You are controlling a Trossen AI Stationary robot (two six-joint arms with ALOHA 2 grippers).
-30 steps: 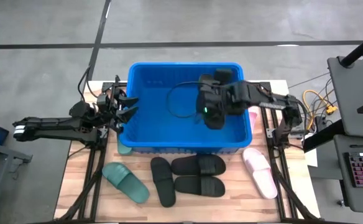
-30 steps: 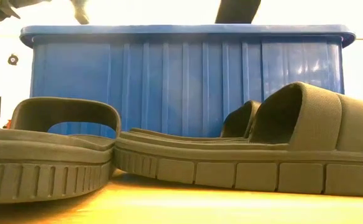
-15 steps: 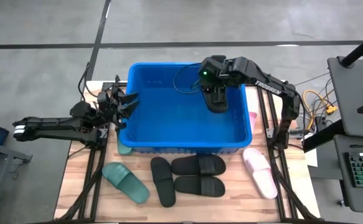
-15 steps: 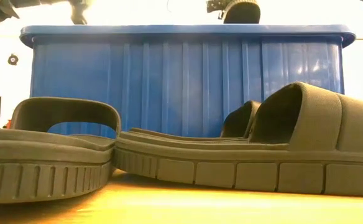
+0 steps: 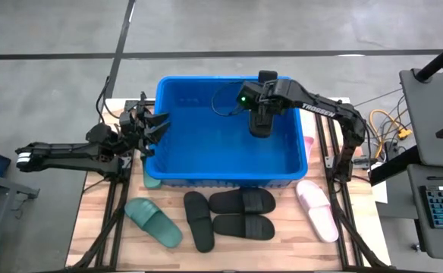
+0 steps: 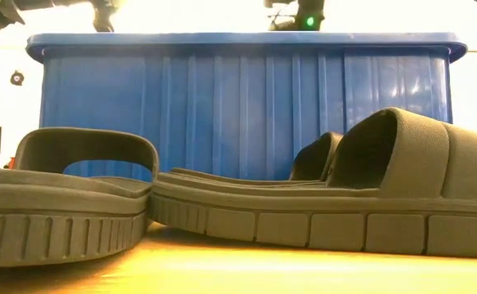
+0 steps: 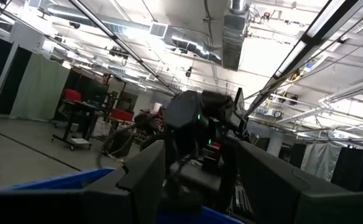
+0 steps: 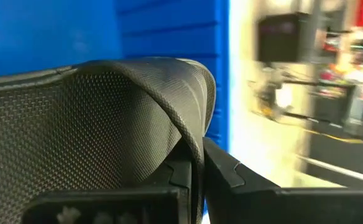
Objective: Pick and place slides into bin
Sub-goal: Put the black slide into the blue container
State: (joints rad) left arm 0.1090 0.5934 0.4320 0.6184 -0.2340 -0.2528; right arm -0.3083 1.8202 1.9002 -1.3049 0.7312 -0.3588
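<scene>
So my right fingers [image 5: 260,121] are pinching a black rubber slide sandal [image 5: 261,120] by the edge of its wide textured strap [image 8: 138,118], and I've got it hanging over the far right part of the big bright blue plastic bin [image 5: 225,178], inside its walls from above. My left fingers [image 5: 155,126] are spread with nothing in them, parked just over the bin's left rim.

Everything else is on the wooden desk [image 5: 282,246] in front of the bin: three more black slides [image 5: 241,202] bunched together near the middle, a sage green one [image 5: 154,221] off to the left, and a pale pink one [image 5: 317,210] on the right. Another pink one [image 5: 309,142] peeks out beside the bin's right wall, and a bit of green [image 5: 152,181] shows at its front left corner.
</scene>
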